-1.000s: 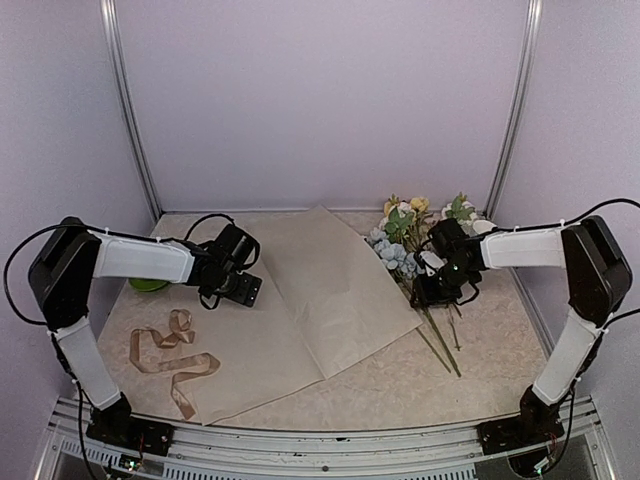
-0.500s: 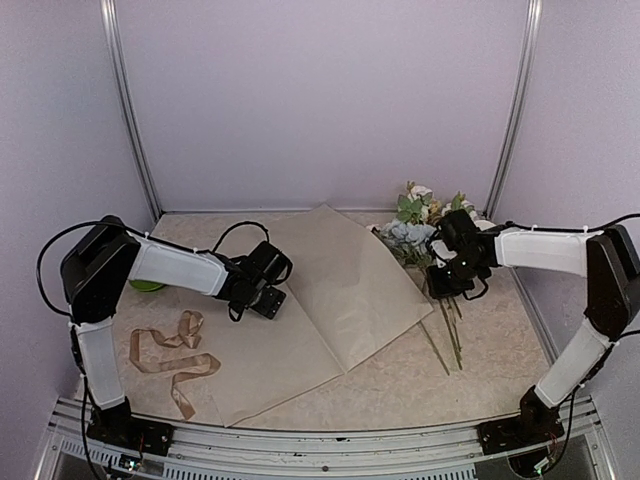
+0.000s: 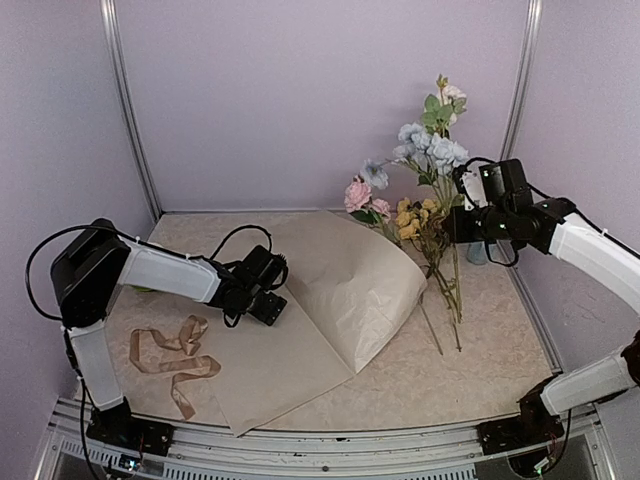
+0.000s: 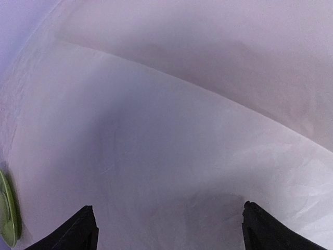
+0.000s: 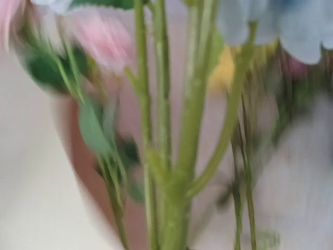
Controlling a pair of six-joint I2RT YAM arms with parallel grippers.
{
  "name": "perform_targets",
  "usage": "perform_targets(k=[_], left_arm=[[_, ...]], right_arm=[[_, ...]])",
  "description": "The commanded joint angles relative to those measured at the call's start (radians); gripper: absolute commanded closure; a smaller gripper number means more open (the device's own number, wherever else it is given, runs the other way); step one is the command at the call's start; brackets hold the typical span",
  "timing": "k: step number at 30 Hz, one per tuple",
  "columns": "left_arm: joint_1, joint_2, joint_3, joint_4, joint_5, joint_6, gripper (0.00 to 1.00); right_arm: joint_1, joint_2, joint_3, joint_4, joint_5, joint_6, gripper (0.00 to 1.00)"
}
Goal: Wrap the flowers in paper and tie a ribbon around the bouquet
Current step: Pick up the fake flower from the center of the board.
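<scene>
**Flowers held upright at the right, paper flat in the middle**

The flowers (image 3: 432,155) stand upright in the right hand (image 3: 455,224), which is closed tight on their green stems. The blue and white blooms rise high against the back wall (image 3: 300,90), and a pink one and some yellow ones sit lower, by the paper's far right corner. The stem ends trail down just right of the paper; I cannot tell whether they touch the tabletop (image 3: 450,385). The right wrist view is filled by the blurred stems (image 5: 171,156).

The paper (image 3: 340,280) lies spread across the middle of the tabletop. Its right part is folded over, with the edge curling up near the stems.

The left hand (image 3: 266,303) hovers low over the paper's left part, its 2 fingers spread wide and holding nothing. Its own camera shows bare paper between the fingertips (image 4: 83,229), and a green thing (image 4: 8,219) at the left edge.

The ribbon (image 3: 175,350) lies in loose loops on the near left, well apart from the flowers.
</scene>
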Motion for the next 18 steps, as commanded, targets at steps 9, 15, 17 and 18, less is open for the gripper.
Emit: perform_targets(k=[9,15,17,18], left_arm=[[-0.027,-0.174,0.072,0.032,0.288,0.157,0.06],[-0.102,-0.405,0.053,0.212,0.614,0.175,0.06],[-0.119,-0.430,0.064,0.245,0.692,0.145,0.06],[-0.122,-0.434,0.068,0.269,0.732,0.116,0.09]], right_arm=[[0.074,-0.170,-0.010,0.411,-0.188,-0.094,1.00],[0.232,-0.079,-0.047,0.726,-0.536,-0.025,1.00],[0.253,-0.045,-0.035,0.771,-0.532,0.013,1.00],[0.255,-0.035,-0.047,0.816,-0.556,0.047,1.00]])
